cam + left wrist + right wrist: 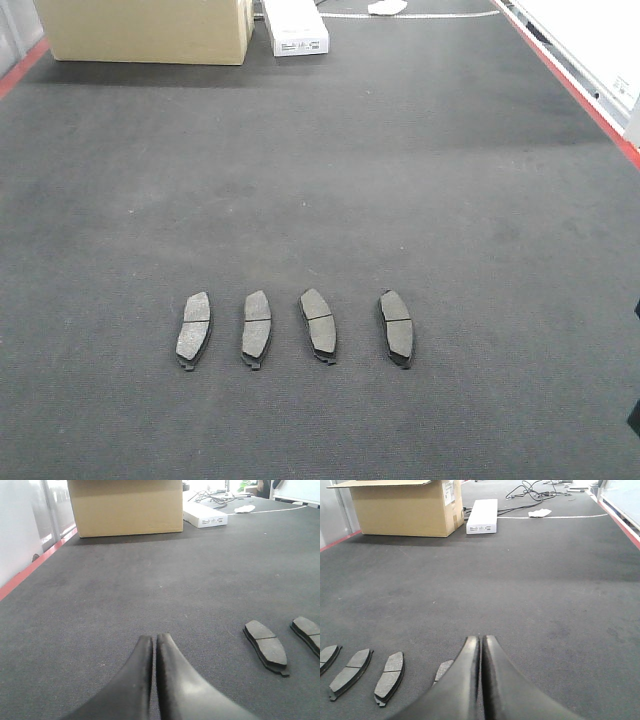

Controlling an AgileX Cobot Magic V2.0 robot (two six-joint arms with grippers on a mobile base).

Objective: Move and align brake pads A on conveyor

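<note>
Several dark-grey crescent brake pads A lie side by side in a row on the conveyor belt (pixel 330 180), each with a groove across its middle; the leftmost pad (pixel 194 328) and the rightmost pad (pixel 396 327) bound the row. In the left wrist view my left gripper (pixel 154 638) is shut with nothing in it, well above the belt, and two pads (pixel 265 645) lie to its right. My right gripper (pixel 481 638) is also shut and empty; pads (pixel 389 676) lie to its left, and one pad (pixel 443 670) is partly hidden behind its left finger. Neither gripper touches a pad.
A cardboard box (pixel 145 30) and a flat white box (pixel 295 28) stand at the belt's far end. Red edge strips (pixel 565 75) run along both sides. Cables (pixel 530 490) and a white cloth (pixel 540 513) lie beyond the far end.
</note>
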